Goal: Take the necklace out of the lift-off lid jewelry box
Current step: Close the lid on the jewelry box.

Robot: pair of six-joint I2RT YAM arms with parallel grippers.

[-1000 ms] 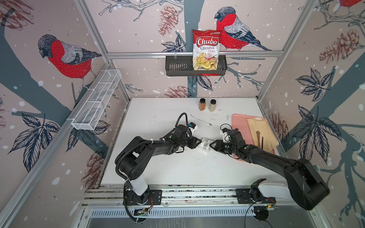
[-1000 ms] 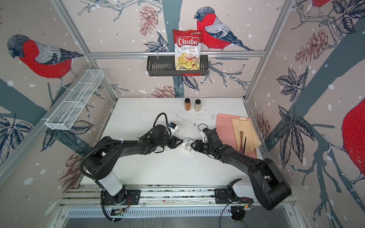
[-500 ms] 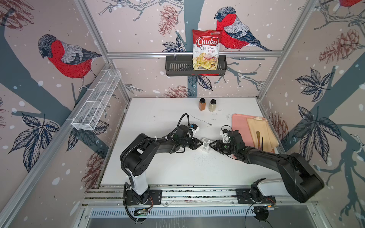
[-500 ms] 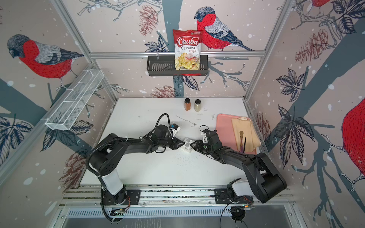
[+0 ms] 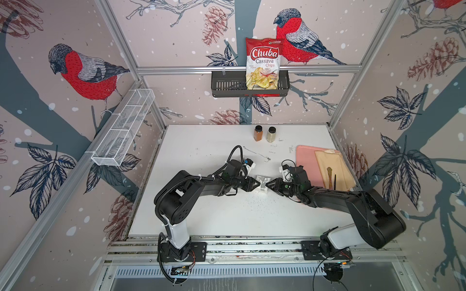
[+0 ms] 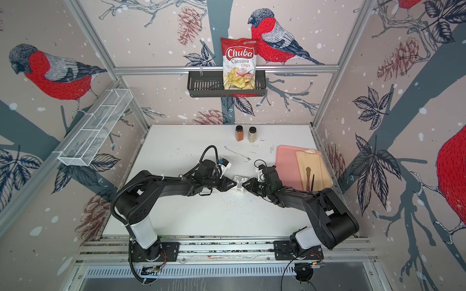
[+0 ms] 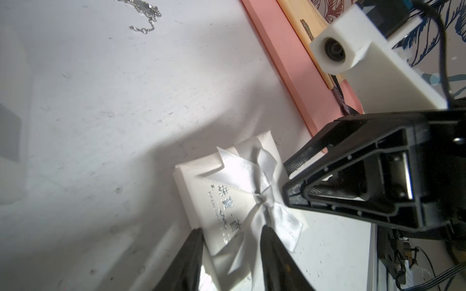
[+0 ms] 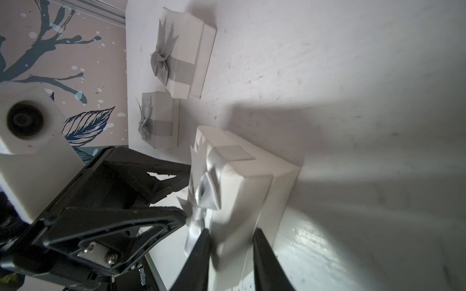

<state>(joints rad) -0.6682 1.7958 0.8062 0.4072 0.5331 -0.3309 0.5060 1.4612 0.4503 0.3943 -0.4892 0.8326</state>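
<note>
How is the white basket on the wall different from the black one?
The white basket is thin wire mesh; the black basket has slotted sides. The white basket hangs on a side wall, the black basket on the back wall. The black basket holds a chips bag; nothing shows in the white basket. Both hang from the metal frame, above the table.

both top views look down from high in front; both wrist views face the jewelry box (image 7: 227, 194) close up.
</note>
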